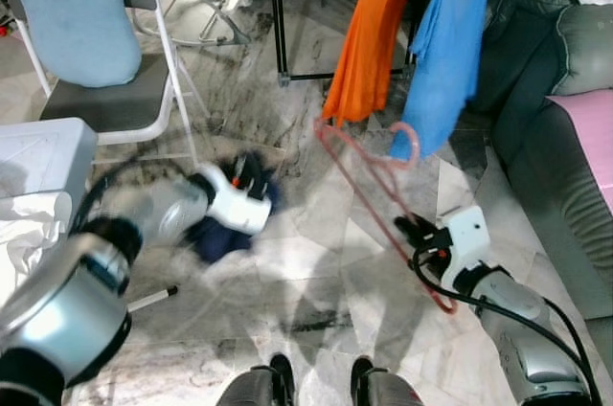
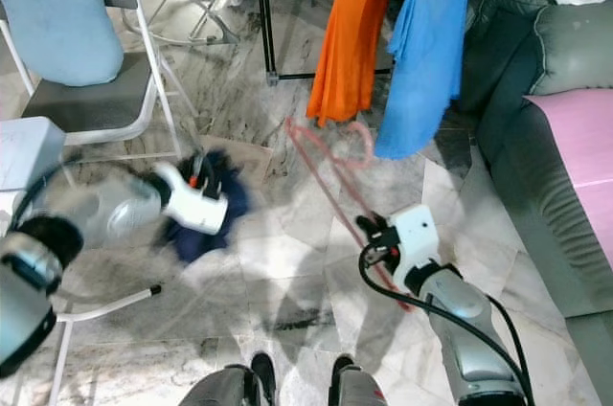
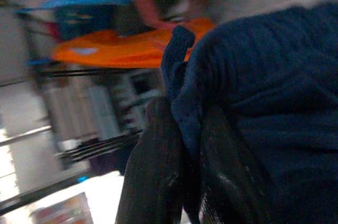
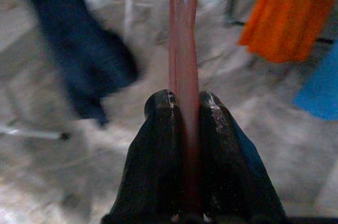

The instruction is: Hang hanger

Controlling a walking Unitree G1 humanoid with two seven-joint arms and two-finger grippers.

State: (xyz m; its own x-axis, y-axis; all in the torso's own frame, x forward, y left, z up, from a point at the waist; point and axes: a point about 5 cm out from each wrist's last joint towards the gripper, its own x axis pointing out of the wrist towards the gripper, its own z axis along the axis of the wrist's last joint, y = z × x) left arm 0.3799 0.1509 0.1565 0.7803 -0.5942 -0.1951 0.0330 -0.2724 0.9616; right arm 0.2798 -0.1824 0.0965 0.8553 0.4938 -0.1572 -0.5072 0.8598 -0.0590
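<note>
A: Feet (image 1: 321, 377) are showing at the lower edge, standing on the marble floor (image 1: 287, 272). What is the right end effector (image 1: 414, 231) doing?

B: It is clamping its two black fingers (image 4: 158, 145) tight on the pink hanger (image 1: 369, 171), with the pink bar running straight up between them in the right wrist view. The hanger is slanting up and away from the grip, and its hook is ending just below the hanging clothes, near the hem of the blue shirt (image 1: 445, 52).

A: And the left end effector (image 1: 247, 176)?

B: It is pinching a dark navy garment (image 1: 225, 234), fingers closed on a fold of the cloth in the left wrist view. That arm is looking blurred, and the garment is hanging from it above the floor.

A: What is lying farther off?

B: An orange shirt (image 1: 374, 33) is hanging beside the blue one, next to a black rack (image 1: 280, 13). On the left, a folding chair (image 1: 115, 100) is carrying a light blue cushion (image 1: 77, 13). On the right, a dark green sofa (image 1: 546, 90) is holding a pink cloth (image 1: 589, 128).
</note>
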